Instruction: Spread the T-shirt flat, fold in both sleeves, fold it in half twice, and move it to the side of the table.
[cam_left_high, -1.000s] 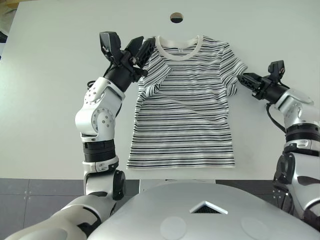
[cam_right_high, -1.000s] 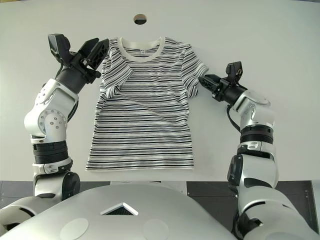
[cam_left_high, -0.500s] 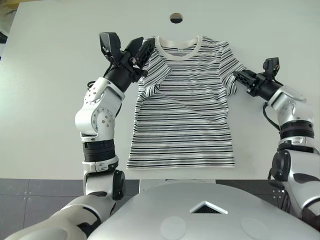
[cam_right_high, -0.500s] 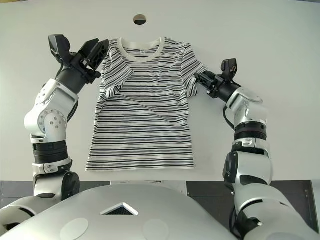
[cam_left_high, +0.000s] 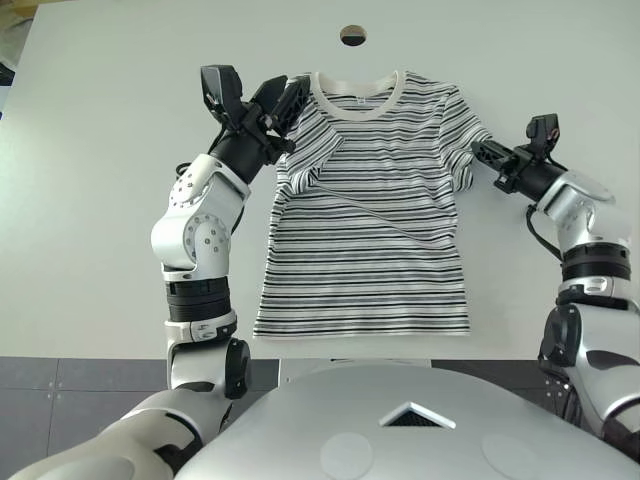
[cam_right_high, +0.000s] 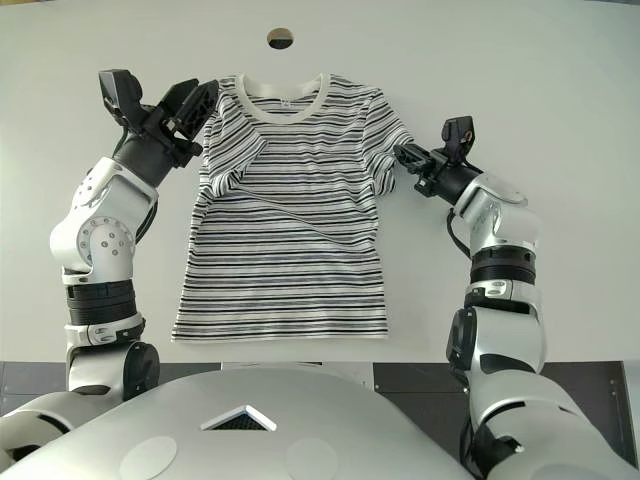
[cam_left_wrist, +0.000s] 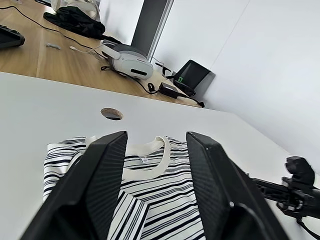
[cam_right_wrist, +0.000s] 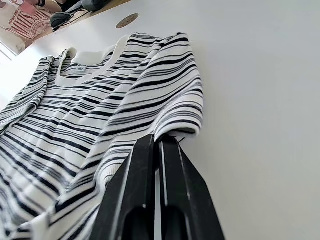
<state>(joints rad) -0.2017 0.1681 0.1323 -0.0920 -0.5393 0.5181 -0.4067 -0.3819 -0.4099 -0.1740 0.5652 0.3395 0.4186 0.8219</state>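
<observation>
Looking down over my arms, I see the T-shirt (cam_left_high: 365, 210) lying face up on the white tabletop (cam_left_high: 100, 200), spread mostly flat, with its pale collar (cam_left_high: 358, 95) pointing away from me toward a round hole (cam_left_high: 352, 36) in the tabletop and its bottom hem along the near edge. The shirt is white with dark stripes. On my left side its sleeve (cam_left_high: 305, 150) is turned in over the chest, leaving a slanted fold and a long crease running across the body of the shirt. On my right side the sleeve (cam_left_high: 462, 135) lies out to the side on the tabletop. My left claw (cam_left_high: 290, 88) hangs above the shirt's left shoulder, just beside the collar, released: its two dark fingers (cam_left_wrist: 107, 175) stand wide apart with nothing between them, and the collar shows through the gap. My right claw (cam_left_high: 478, 152) sits low over the tabletop at the outer hem of the right sleeve, clenched, its fingers (cam_right_wrist: 135, 185) pressed almost together and their tips touching the rolled edge of the hem. I cannot tell whether any cloth is caught between them. Beyond the far edge of the tabletop stands a wooden desk (cam_left_wrist: 45, 60) carrying a white headset (cam_left_wrist: 127, 60) and some cables.
</observation>
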